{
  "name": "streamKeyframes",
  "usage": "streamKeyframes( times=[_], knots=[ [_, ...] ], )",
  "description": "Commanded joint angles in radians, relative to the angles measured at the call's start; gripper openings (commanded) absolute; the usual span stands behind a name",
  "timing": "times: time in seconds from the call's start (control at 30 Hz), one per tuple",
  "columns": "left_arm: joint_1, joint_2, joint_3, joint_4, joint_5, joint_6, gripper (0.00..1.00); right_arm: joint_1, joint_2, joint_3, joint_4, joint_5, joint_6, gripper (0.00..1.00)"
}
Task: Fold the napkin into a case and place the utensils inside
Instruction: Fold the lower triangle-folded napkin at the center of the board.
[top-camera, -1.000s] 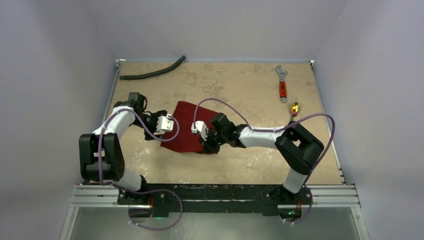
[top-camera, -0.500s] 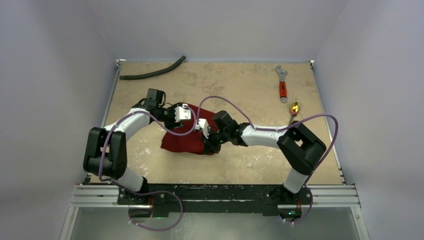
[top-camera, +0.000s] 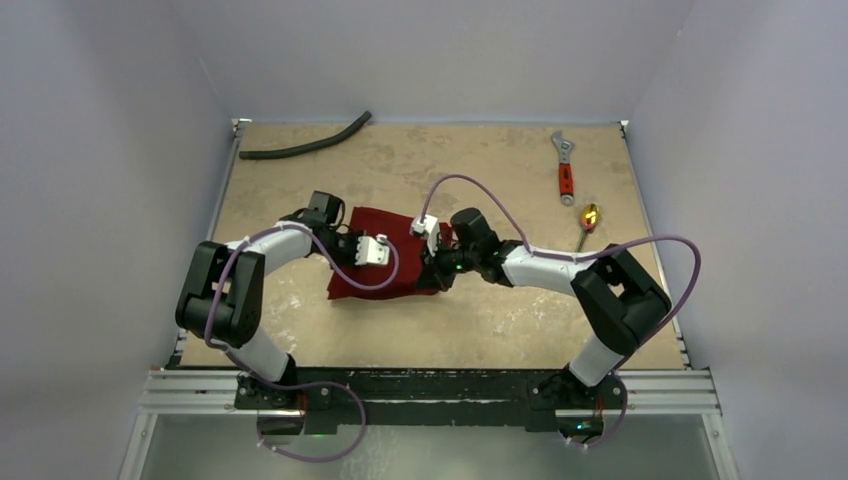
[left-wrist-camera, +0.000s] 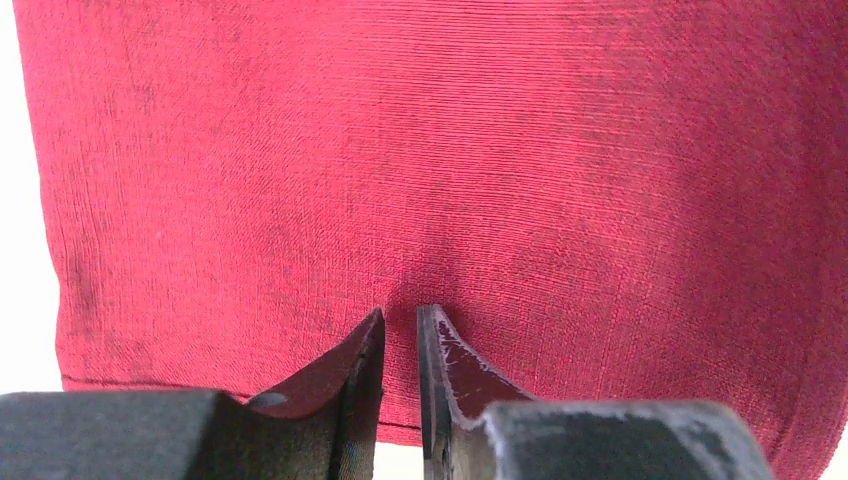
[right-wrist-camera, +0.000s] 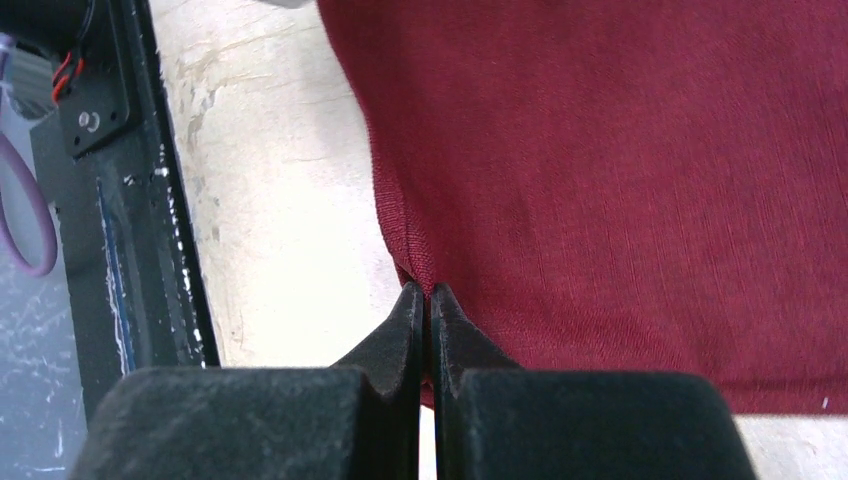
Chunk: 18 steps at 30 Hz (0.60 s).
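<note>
Napkin cloth, dark red, lies folded and partly on the table, its near right corner lifted, a little left of the middle, between my two arms. My left pincer stands on its left part, tips down on the weave. Its jaws are narrow, with a slim gap and a small pucker of cloth at the tips; whether it grips I cannot tell. My right pincer is at the napkin's right edge, jaws pressed together with the hem running in between the tips, so it holds the napkin there.

Farther off and well to the right lies a gold utensil, its shiny end up and its thin handle toward me, apart from the cloth. Just beyond it lies a red-handled wrench. At the far left edge lies a black hose.
</note>
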Motion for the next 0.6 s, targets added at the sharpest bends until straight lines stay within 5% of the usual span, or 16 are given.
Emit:
streamKeyframes(
  times=[0.0,0.27,0.57],
  knots=[
    [-0.005,-0.014,-0.024,-0.065,-0.021,0.115,0.15,-0.060,-0.018,-0.028,0.101,-0.018,0.128,0.00],
    [-0.004,-0.008,0.002,-0.127,-0.011,0.178,0.09,-0.138,0.002,-0.051,0.189,0.015,0.227,0.00],
    [-0.006,0.016,0.031,-0.201,0.035,0.228,0.05,-0.151,0.099,0.100,0.178,-0.096,0.247,0.00]
  ],
)
